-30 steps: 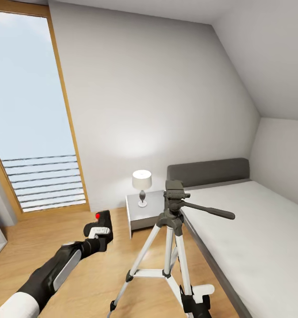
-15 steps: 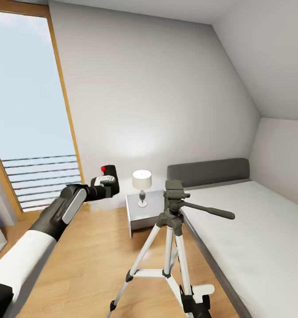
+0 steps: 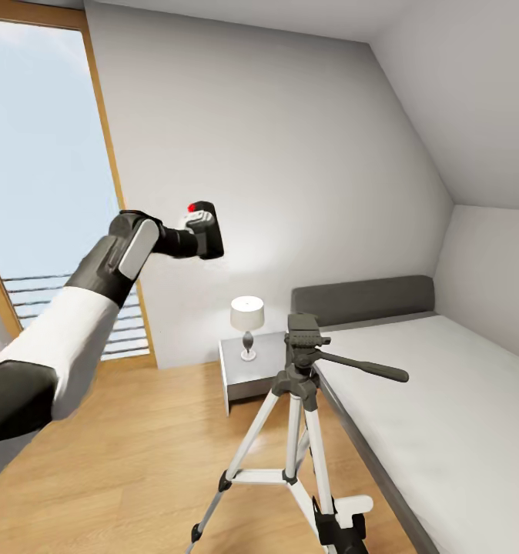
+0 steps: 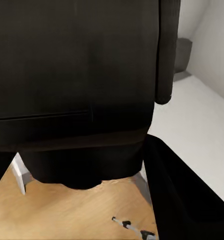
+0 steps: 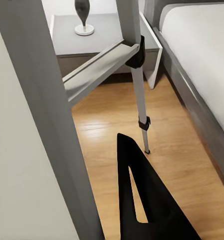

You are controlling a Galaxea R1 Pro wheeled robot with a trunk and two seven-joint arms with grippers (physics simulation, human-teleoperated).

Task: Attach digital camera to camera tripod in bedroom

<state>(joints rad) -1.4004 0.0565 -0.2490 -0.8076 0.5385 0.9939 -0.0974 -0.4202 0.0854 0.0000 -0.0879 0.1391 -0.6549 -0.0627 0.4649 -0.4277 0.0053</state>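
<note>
**Q:** Where do the task's things stand?

**A:** The digital camera (image 3: 205, 228), red button uppermost, is clamped in the left pincer (image 3: 198, 231) and held high at the left of the scene, in front of the pale far wall. In the left wrist view its black body (image 4: 77, 90) sits close against the lens. The camera tripod (image 3: 302, 400) stands on the wood floor (image 3: 152, 462) at centre, just beside the near corner of the bed (image 3: 444, 400). Its black head (image 3: 303, 332) is bare, and its pan handle (image 3: 363, 368) points right over the mattress.

**Q:** And the right pincer?

**A:** It shows low at the near edge (image 3: 344, 527), close by a tripod leg (image 5: 134, 65). Whether it is open or closed cannot be told.

**Q:** How should the step in hand, carrying the camera to the head, be done well?

**A:** The camera is well above and left of the head. Judged from here, it should travel right and down until its base is level over the mounting plate, then descend straight. The approach should come from the left, away from the pan handle. The lamp (image 3: 247, 325) on the bedside surface (image 3: 248, 369) lies beyond the head. A sideways knock could tip the light tripod.
</note>
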